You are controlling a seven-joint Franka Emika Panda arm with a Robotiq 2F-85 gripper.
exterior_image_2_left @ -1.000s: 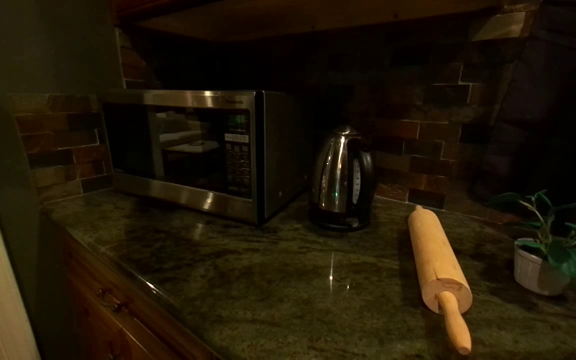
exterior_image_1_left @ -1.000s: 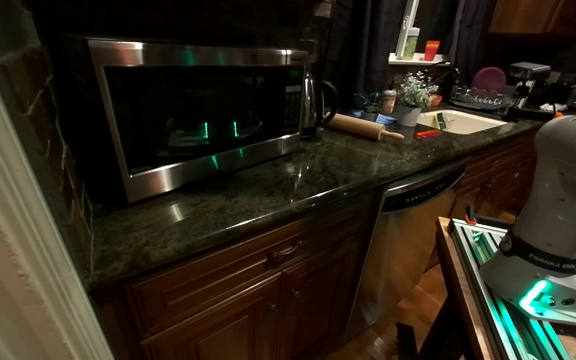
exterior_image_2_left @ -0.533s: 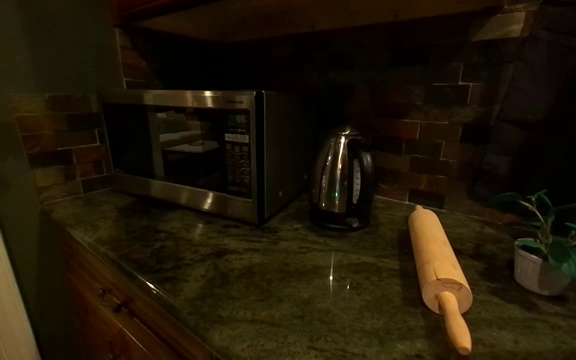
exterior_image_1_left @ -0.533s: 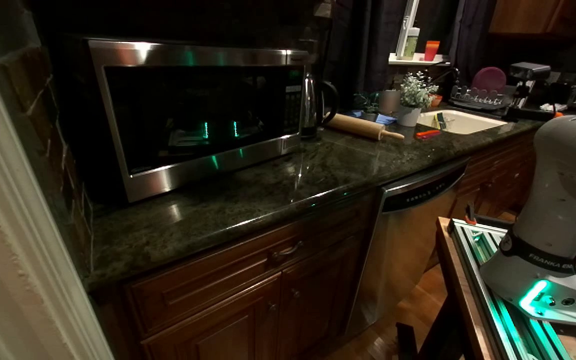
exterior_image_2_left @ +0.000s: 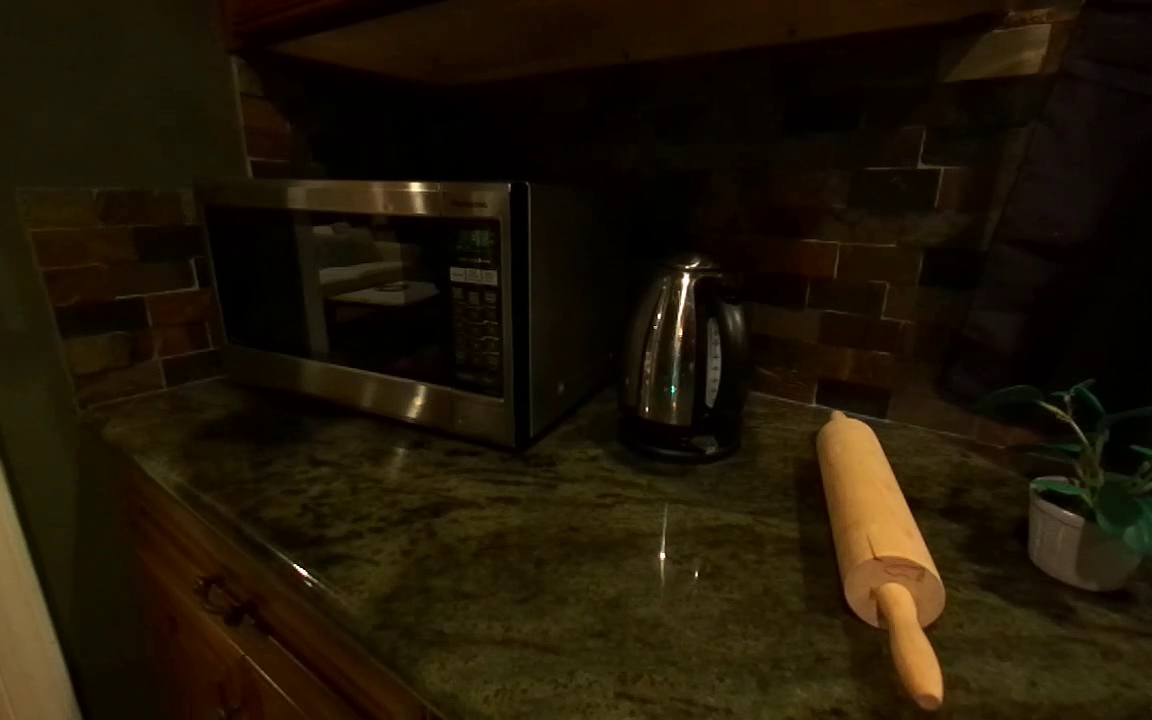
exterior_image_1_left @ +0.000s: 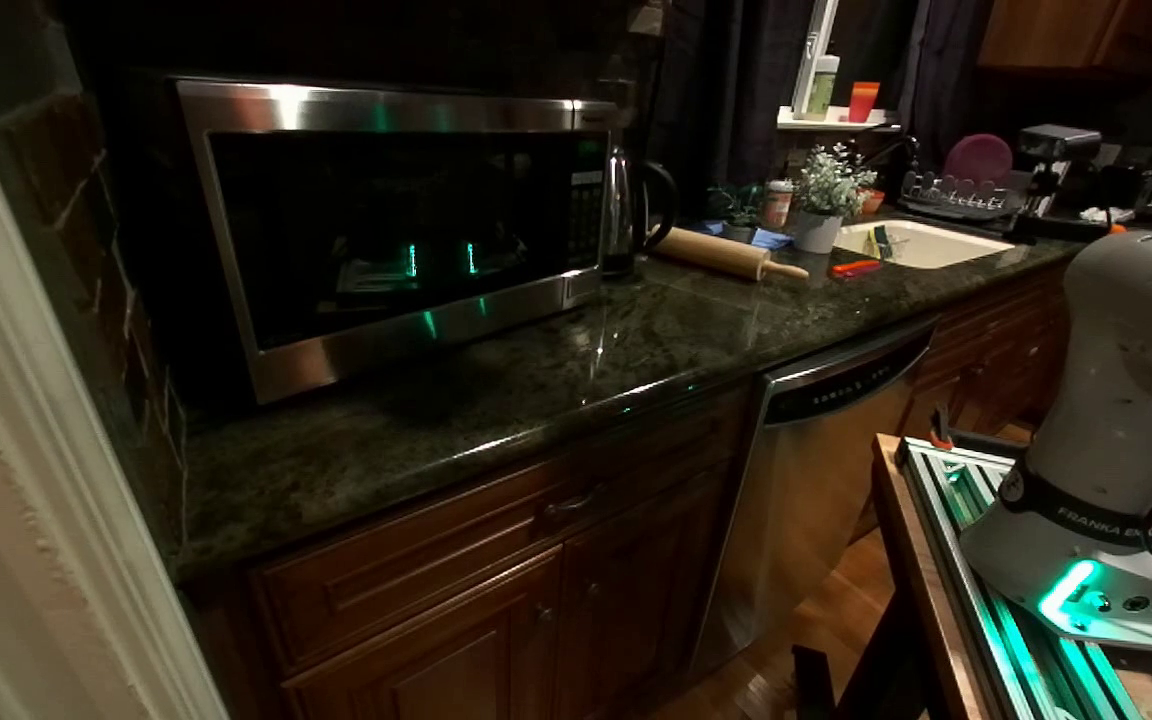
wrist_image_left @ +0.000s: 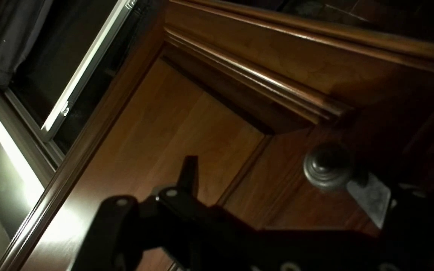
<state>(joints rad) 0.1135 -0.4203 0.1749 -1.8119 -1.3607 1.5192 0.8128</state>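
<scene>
Gripper [wrist_image_left: 271,169] observed with jaws parted; cabinet knob [wrist_image_left: 327,165] just beside one, contact undetermined. In an exterior view, a bright reflection has left the surface [exterior_image_1_left: 416,415] near the microwave [exterior_image_1_left: 396,225].

brown cabinet door [wrist_image_left: 187,124], grey knob [wrist_image_left: 325,167]

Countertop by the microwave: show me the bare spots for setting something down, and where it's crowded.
Two stretches of countertop look bare: between the microwave and the front edge, and between the kettle, the rolling pin and the front edge. Crowded: past the rolling pin, where potted plants and a container stand near the sink.
</scene>
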